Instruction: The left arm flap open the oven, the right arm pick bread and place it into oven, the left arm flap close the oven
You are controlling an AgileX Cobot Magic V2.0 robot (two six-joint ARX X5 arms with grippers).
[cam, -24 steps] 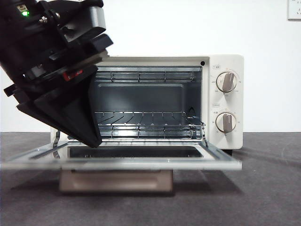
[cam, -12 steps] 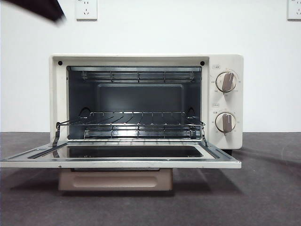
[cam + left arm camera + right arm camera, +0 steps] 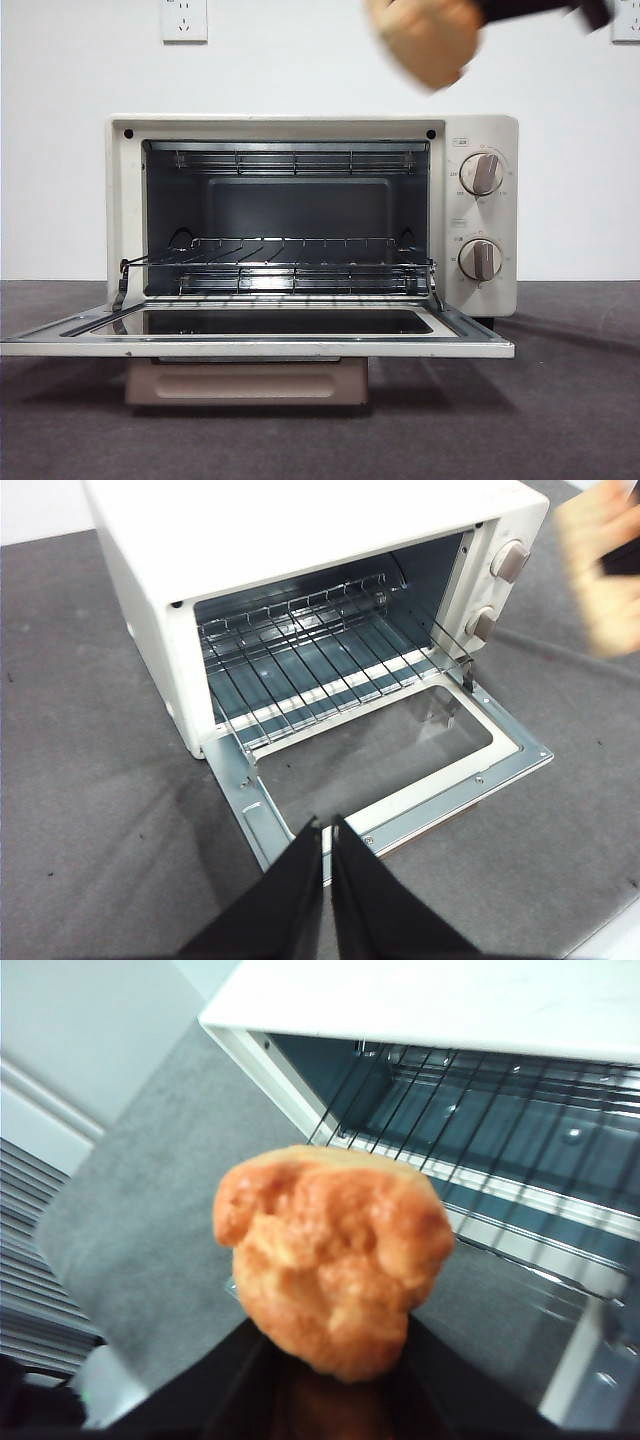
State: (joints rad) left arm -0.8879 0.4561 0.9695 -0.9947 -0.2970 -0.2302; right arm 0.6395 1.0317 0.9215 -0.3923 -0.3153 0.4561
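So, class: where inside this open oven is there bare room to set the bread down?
The wire rack in the oven is bare from wall to wall; the lowered door borders its front. The right gripper holds the bread above.

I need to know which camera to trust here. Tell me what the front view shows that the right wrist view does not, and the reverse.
Only the front view shows the two knobs, the handle under the lowered door, and two wall sockets.

Only the right wrist view shows the bread sharply, between the right gripper jaws.

Both show the open oven, its wire rack, and the bread, blurred in front.
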